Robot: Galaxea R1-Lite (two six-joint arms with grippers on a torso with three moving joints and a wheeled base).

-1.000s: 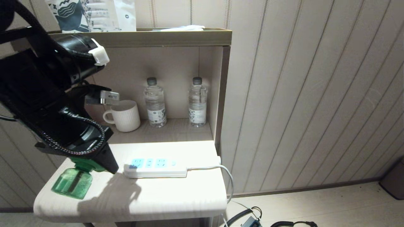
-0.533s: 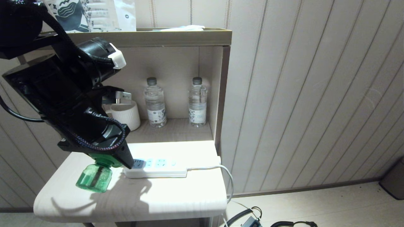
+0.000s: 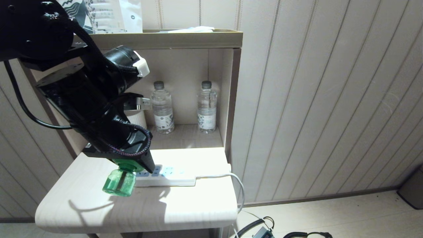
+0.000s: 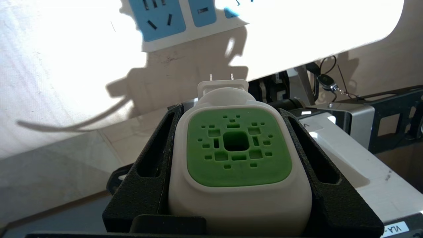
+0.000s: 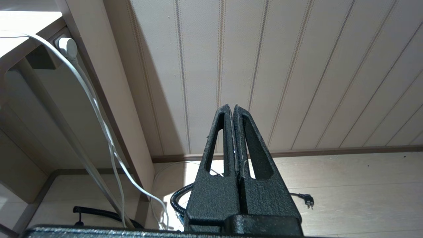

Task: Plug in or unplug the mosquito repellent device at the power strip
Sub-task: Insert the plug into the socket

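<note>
I see one mosquito repellent device [image 3: 119,181] at lower left, clamped in my left gripper [image 4: 231,109], one power strip [image 3: 172,176] partly hidden, two water bottles [image 3: 162,109], one mug [image 3: 138,119] mostly hidden. My right gripper [image 5: 233,109] is closed, empty.

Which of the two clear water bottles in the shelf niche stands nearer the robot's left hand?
The bottle on the left, beside the arm; the other bottle stands by the niche's side wall, farther from the left hand.
</note>
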